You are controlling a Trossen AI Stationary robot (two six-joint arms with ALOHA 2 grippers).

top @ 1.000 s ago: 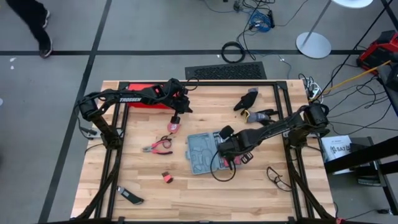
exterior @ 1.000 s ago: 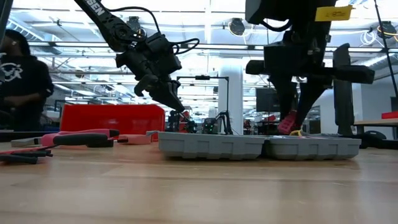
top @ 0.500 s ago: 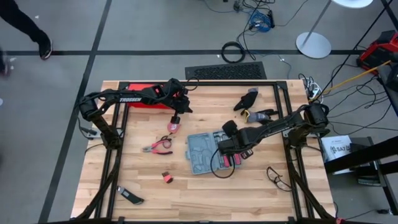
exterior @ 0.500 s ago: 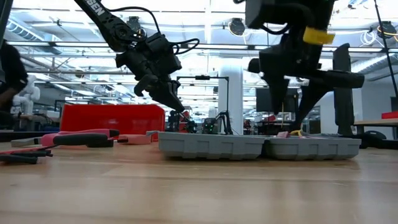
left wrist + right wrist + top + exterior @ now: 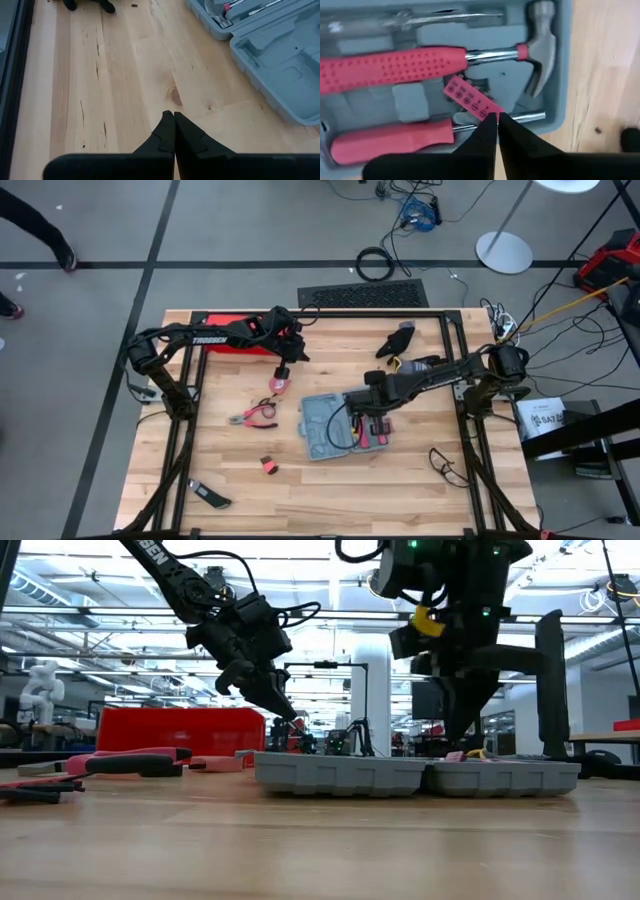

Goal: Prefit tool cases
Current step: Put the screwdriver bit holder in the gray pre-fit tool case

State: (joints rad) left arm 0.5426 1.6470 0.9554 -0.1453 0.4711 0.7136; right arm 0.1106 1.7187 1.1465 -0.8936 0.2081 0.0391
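Right wrist view: tool case (image 5: 560, 65), rigid, light plastic; take by rim. Right claw (image 5: 496, 118) shut, empty, over pink bit holder.

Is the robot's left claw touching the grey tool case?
Apart. In the left wrist view, the shut left gripper points at bare wooden table, with a clear strip of wood between it and the tool case.

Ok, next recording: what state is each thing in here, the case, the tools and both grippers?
Tool case: open, lying flat on the table.
Hammer: seated in its recess in the case.
Screwdriver: lying in the case beside the hammer.
Pliers: loose on the table, outside the case.
Left gripper: shut, empty, above bare table.
Right gripper: shut, empty, over the case.
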